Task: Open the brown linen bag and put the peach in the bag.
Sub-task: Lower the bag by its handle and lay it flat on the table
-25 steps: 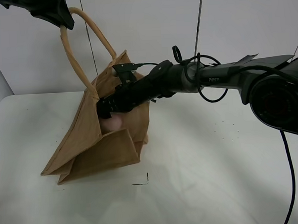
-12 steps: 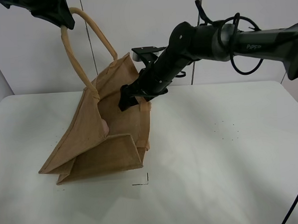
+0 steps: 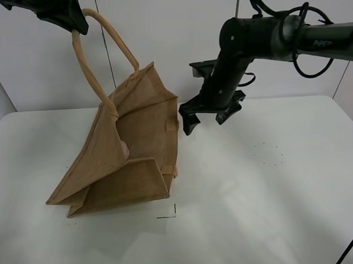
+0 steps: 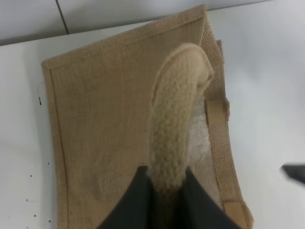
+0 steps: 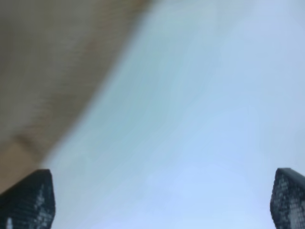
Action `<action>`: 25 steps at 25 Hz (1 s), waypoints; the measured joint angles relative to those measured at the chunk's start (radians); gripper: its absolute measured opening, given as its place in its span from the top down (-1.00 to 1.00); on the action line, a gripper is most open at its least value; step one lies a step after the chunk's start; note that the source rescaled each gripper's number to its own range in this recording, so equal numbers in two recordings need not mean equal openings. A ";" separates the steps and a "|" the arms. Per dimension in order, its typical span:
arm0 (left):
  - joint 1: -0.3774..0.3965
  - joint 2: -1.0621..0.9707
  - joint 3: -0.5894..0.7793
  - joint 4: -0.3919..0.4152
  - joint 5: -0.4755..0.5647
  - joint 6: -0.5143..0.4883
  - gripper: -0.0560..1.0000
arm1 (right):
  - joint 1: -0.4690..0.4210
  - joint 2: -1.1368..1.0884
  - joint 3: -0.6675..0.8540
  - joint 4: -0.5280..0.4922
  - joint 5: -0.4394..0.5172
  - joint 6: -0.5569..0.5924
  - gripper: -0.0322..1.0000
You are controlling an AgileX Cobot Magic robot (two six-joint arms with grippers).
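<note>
Left end effector (image 3: 70, 22) clamped on one handle (image 4: 177, 100), propping the brown linen bag (image 3: 143, 119) tilted on the worktop (image 3: 262, 192) | right end effector (image 3: 204, 122) apart, empty, just beside the bag | peach (image 3: 125, 149) glimpsed inside the mouth | risk: handle slips, bag slumps, peach rolls out.

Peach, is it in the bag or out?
In: a pink sliver of the peach shows inside the bag; the right gripper is open and empty.

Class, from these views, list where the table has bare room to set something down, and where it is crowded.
The table is bare right of the bag, from under the open right gripper to the near edge, and in a strip in front of the bag. Crowded: the side where the bag leans.
</note>
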 joint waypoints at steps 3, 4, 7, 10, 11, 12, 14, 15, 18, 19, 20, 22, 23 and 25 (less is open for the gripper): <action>0.000 0.000 0.000 0.000 0.000 0.000 0.89 | -0.094 0.000 0.000 -0.027 0.013 0.003 -1.00; 0.000 0.000 0.000 0.000 0.000 0.000 0.89 | -0.132 0.000 0.000 -0.033 0.013 0.003 -1.00; 0.000 0.000 0.000 0.000 0.000 0.001 0.89 | -0.248 0.000 0.000 -0.045 0.014 0.003 -1.00; 0.000 0.000 0.000 0.000 0.000 0.001 0.89 | -0.356 0.000 0.000 -0.051 0.020 0.005 -1.00; 0.000 0.000 0.000 0.000 0.000 0.001 0.89 | -0.388 0.000 -0.001 -0.053 0.027 0.006 -1.00; 0.000 0.000 0.000 0.000 0.000 0.001 0.89 | -0.414 0.000 -0.001 -0.054 0.036 0.006 -1.00; 0.000 0.000 0.000 0.000 0.000 0.001 0.89 | -0.448 0.000 -0.001 -0.055 0.057 0.006 -1.00; 0.000 0.000 0.000 0.000 0.000 0.002 0.89 | -0.456 0.000 -0.001 -0.057 0.067 0.006 -1.00; 0.000 0.000 0.000 0.000 0.000 0.002 0.89 | -0.457 0.000 -0.001 -0.063 0.098 0.006 -1.00; 0.000 0.000 0.000 0.000 0.000 0.002 0.89 | -0.456 0.000 -0.001 -0.067 0.117 0.006 -1.00; 0.000 0.000 0.000 0.000 0.000 0.002 0.89 | -0.455 0.000 -0.001 -0.073 0.142 0.006 -1.00; 0.000 0.000 0.000 0.000 0.000 0.002 0.89 | -0.454 0.000 -0.001 -0.085 0.190 0.006 -1.00; 0.000 0.000 0.000 0.000 0.000 0.002 0.89 | -0.454 0.000 -0.001 -0.093 0.203 0.008 -1.00; 0.000 0.000 0.000 0.000 0.000 0.002 0.89 | -0.454 -0.011 0.014 -0.102 0.208 0.019 -1.00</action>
